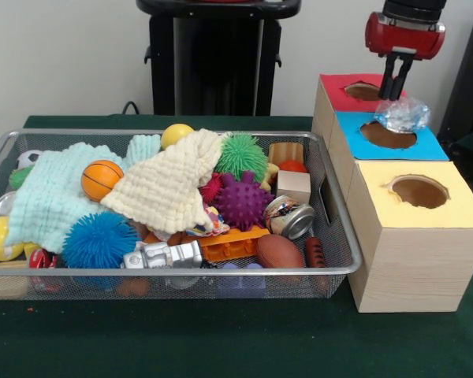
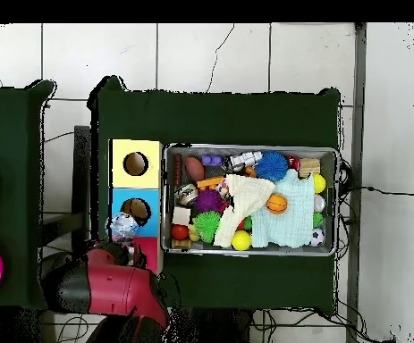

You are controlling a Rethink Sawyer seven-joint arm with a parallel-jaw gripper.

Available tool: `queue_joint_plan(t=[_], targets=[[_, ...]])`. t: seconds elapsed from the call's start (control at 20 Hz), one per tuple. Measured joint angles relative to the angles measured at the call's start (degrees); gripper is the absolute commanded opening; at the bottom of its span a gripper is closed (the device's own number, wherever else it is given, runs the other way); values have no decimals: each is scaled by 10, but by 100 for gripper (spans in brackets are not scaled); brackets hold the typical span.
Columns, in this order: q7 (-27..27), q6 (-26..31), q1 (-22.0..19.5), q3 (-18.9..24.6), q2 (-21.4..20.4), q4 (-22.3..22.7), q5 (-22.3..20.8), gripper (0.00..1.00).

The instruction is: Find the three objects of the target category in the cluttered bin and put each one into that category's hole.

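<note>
the arm descends vertically at one o'clock, its end effector (image 1: 396,93) pinching a clear crinkly object (image 1: 402,115) just above the hole (image 1: 388,135) in the blue-topped box, right of the bin (image 1: 335,201).

The red and black arm (image 1: 404,31) is reaching down from the top right of the front view, its wrist pointing straight down and the gripper (image 1: 396,93) hanging below it. The black jaws are standing close together and pinching the top of a crumpled clear wad (image 1: 402,115), which is hanging under them. In the overhead view the arm is stretching up from the bottom left, its red shell hiding most of the gripper, with the clear wad showing at its tip.
</note>
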Motion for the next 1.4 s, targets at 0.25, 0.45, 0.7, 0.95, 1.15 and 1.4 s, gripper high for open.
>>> queue_joint_plan(t=[0.25,0.45,0.7,0.95,1.15,1.4], targets=[[0,-1,11,-11,5,-10,0,0],[0,-18,21,-20,9,-19,0,0],[0,-36,27,-27,14,-31,0,0],[0,-39,33,-35,21,-50,0,0],[0,-44,33,-35,22,-58,0,0],[0,-58,33,-35,23,-59,0,0]])
